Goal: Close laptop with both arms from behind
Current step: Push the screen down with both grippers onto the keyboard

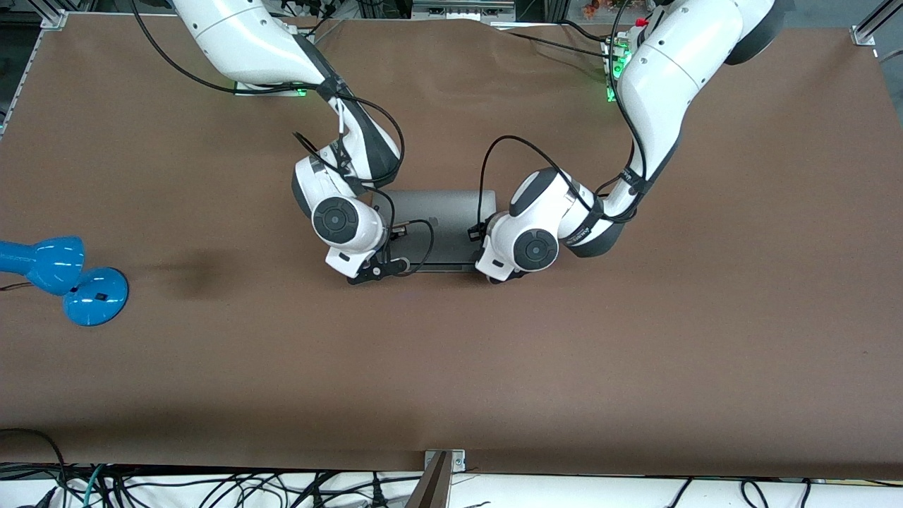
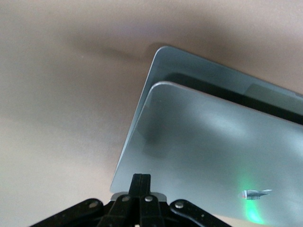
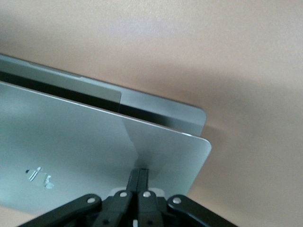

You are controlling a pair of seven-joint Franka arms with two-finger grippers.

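The silver-grey laptop (image 1: 441, 222) lies in the middle of the table. Its lid is tilted low over the base, with a narrow dark gap between them. In the left wrist view the lid (image 2: 213, 151) fills the lower right of the frame, and my left gripper (image 2: 141, 182) is shut with its tips touching the lid near one corner. In the right wrist view the lid (image 3: 94, 142) shows its dark logo (image 3: 40, 177), and my right gripper (image 3: 138, 177) is shut with its tips on the lid near the other corner. From the front, both wrists hang over the laptop's nearer edge, the left (image 1: 497, 279) and the right (image 1: 374, 271).
A blue desk lamp (image 1: 63, 275) lies at the right arm's end of the table. The brown table (image 1: 451, 367) stretches wide around the laptop. Cables run along the table edge nearest the front camera.
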